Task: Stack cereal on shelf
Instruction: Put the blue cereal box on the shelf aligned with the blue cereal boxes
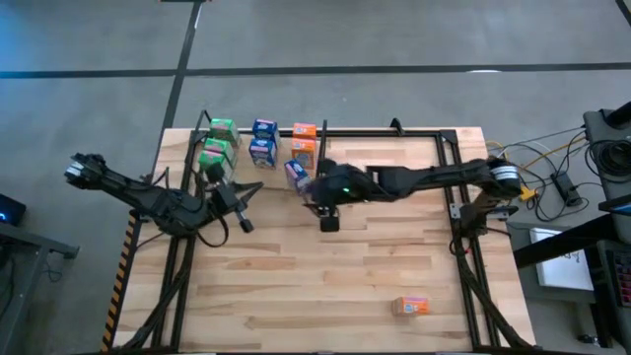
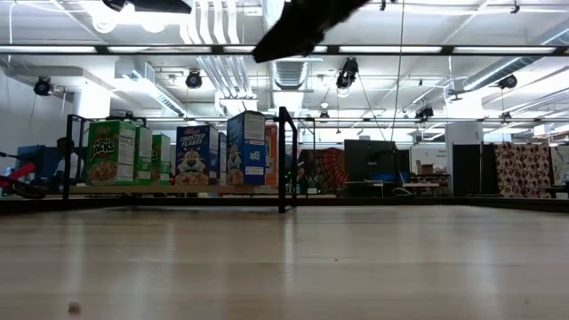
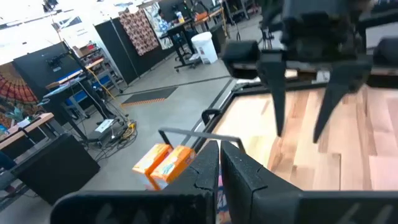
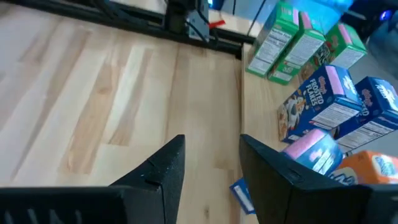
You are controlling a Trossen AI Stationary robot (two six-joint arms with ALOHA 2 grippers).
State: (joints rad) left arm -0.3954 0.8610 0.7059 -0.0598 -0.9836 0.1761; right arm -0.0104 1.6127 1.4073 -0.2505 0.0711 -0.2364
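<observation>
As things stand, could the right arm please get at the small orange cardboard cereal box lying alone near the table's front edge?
Probably yes: the orange box lies alone on bare wood, nothing around it. The open right gripper hovers mid-table by the shelf, so it must swing back.

Two dark, slender jointed arms with silver wrist collars, a green indicator light, and tapering black fingers (image 4: 163, 171).

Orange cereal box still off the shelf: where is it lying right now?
In the high view, the lone orange box lies flat near the table's front edge on the right side, far from the shelved boxes and both grippers.
</observation>
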